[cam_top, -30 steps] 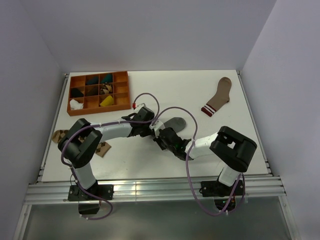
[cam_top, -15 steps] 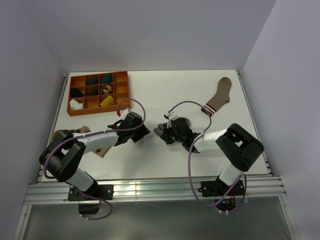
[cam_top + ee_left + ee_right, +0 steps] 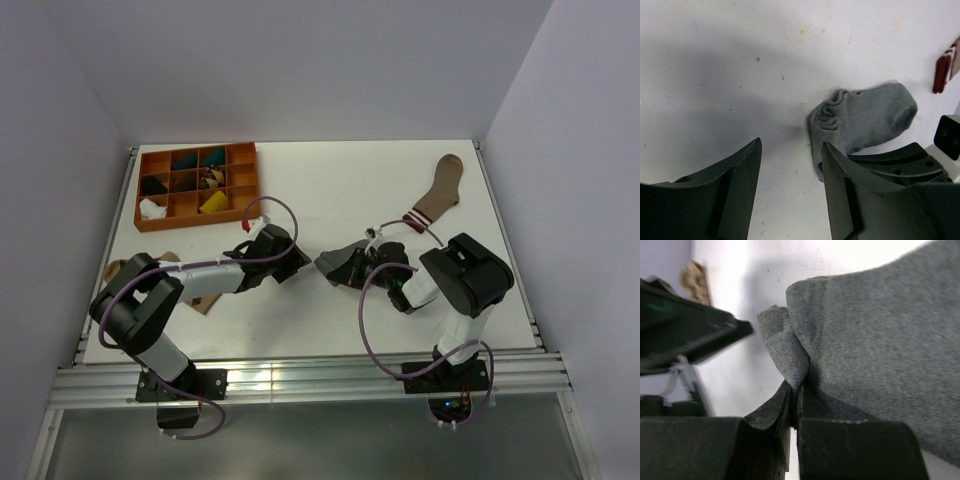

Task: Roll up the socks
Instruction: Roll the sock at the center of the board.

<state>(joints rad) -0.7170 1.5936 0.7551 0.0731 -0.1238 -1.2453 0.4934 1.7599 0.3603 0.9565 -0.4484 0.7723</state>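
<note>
Left gripper point(image 3: 790, 150) has released and drawn back to the 9 o'clock side of the grey sock point(image 3: 865, 117), its jaws moderately apart and empty. Right gripper point(image 3: 796, 390), reaching in from 3 o'clock, remains pinched tight on the sock's edge, so in my judgement the roll now depends on that single hold. The sock lies near the centre of the table point(image 3: 300, 190), only partly rolled, with a bunched coil at its 9 o'clock end and the toe still flat.
</note>
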